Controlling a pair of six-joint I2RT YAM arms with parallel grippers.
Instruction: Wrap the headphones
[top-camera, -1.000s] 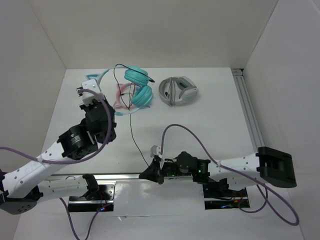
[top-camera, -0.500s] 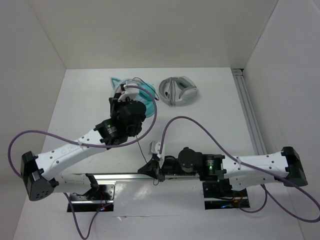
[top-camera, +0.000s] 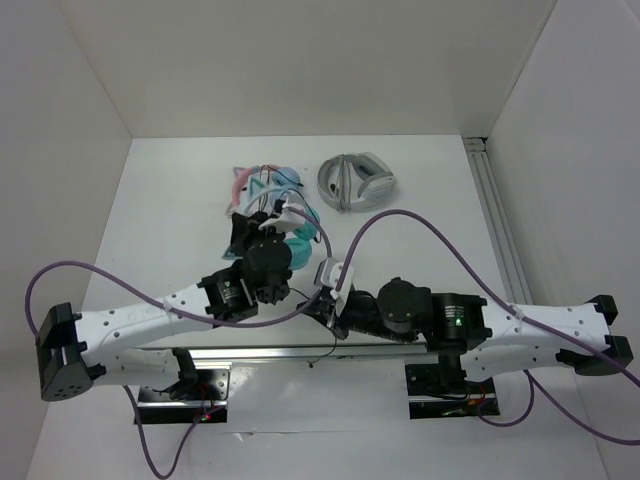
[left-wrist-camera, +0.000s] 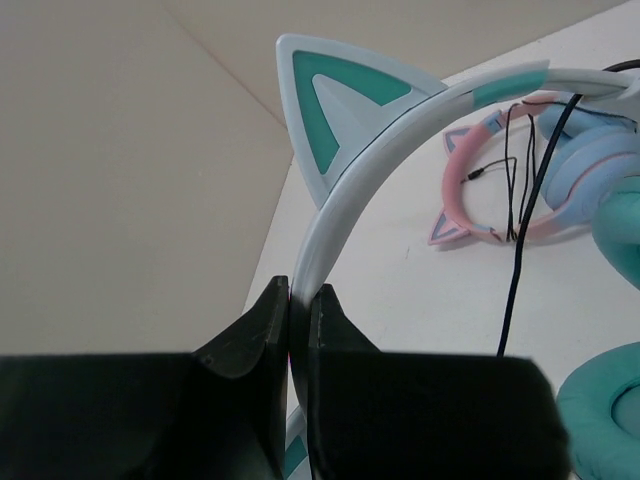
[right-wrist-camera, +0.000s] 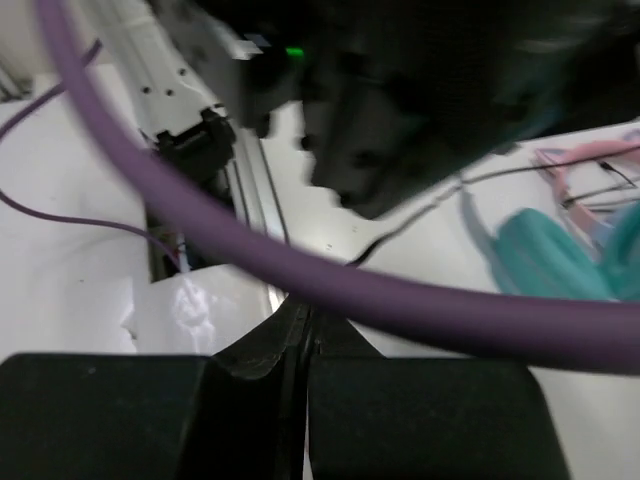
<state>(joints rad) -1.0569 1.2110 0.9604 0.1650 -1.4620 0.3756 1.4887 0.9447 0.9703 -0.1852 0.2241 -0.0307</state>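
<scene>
The teal headphones (top-camera: 296, 240) are held up over the middle of the table. My left gripper (top-camera: 257, 222) is shut on their white-and-teal headband (left-wrist-camera: 345, 205), just below a cat ear (left-wrist-camera: 340, 100). Two teal earcups (left-wrist-camera: 622, 215) show at the right of the left wrist view. The thin black cable (left-wrist-camera: 519, 255) hangs down from them. My right gripper (top-camera: 323, 303) is just below and right of the headphones. Its jaws are shut on the black cable (right-wrist-camera: 398, 238). A teal earcup (right-wrist-camera: 545, 262) shows beyond it.
Pink-and-blue cat-ear headphones (top-camera: 240, 186) lie at the back, behind the left gripper; they also show in the left wrist view (left-wrist-camera: 500, 165). Grey-and-white headphones (top-camera: 357, 182) lie at the back right. A purple arm cable (right-wrist-camera: 300, 265) crosses right over my right jaws.
My left gripper has carried the teal headphones from the back left toward the middle. My right gripper has moved from the front rail up to the headphones, still holding the cable.
</scene>
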